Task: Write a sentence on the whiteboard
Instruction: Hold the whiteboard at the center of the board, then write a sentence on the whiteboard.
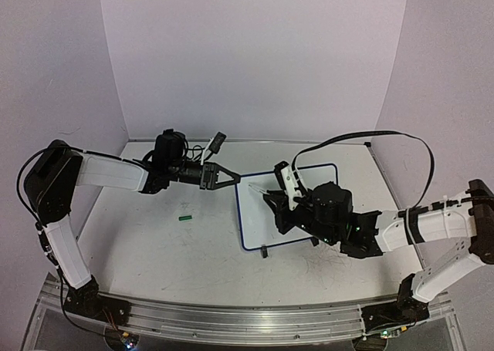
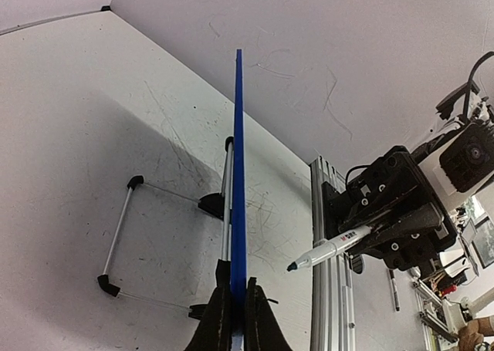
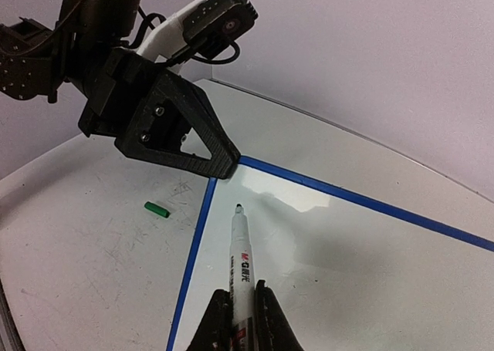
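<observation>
Top external view: a big white table, scuffed with thin grey scribbles, sits inside plain pale purple walls. The small white whiteboard with a thin blue frame rests on it. The left gripper is squeezed shut on the board's far left corner. The right gripper hangs over the board, closed tight on a white marker pen with a dark tip. The pen tip points toward the left gripper, close to the board; I cannot tell if it touches. A little green cap lies on the table near the left gripper, outside the board.
</observation>
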